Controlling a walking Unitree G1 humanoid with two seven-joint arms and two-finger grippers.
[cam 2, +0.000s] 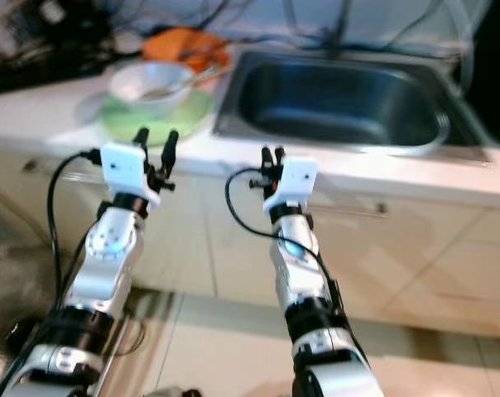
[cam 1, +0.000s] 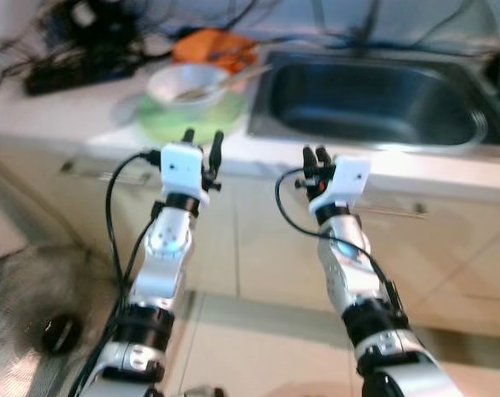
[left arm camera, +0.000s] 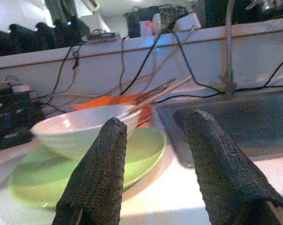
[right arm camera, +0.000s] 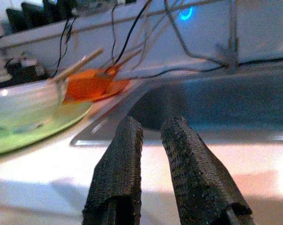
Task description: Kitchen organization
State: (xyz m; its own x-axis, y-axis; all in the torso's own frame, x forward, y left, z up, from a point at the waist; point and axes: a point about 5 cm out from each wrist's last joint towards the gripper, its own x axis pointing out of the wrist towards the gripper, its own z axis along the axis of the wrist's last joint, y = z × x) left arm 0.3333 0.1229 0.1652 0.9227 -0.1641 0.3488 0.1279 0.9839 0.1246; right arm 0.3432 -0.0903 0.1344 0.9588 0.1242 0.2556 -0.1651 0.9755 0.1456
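- Nearest: tiled floor (cam 1: 258, 331) under both arms; the round dark hub of a standing fan is beside the left arm's lower segment.
- Cabinet front (cam 1: 258, 223) with a long bar handle (cam 1: 109, 172) stands directly behind both grippers.
- Left gripper (cam 1: 202, 137) raised in front of the counter edge (cam 1: 258, 157), fingers pointing up and forward. Fingers (left arm camera: 97, 183) set well apart with a clear gap; nothing held.
- Right gripper (cam 1: 317, 155) raised beside it, level with the counter edge, just below the sink's front rim. Fingers (right arm camera: 115, 178) nearly together with a thin slit between; nothing held.
- Both silver forearms rise from below, bent at the elbow, wrists upright; a black cable loops off each wrist.
- Just beyond the left gripper: white bowl (cam 1: 186, 85) sitting on a green plate (cam 1: 188, 116) on the counter. Chopsticks (left arm camera: 155, 96) rest in the bowl, sticking out towards the sink.
- Behind the bowl: orange dish (cam 1: 215, 45), touching or overlapping the green plate's far edge; cannot tell which.
- Beyond the right gripper: steel sink (cam 1: 374, 103), basin dark.
- Farthest, left of the bowl: black power strip (cam 1: 76, 70) and tangled cables (cam 1: 109, 25) against the back wall.
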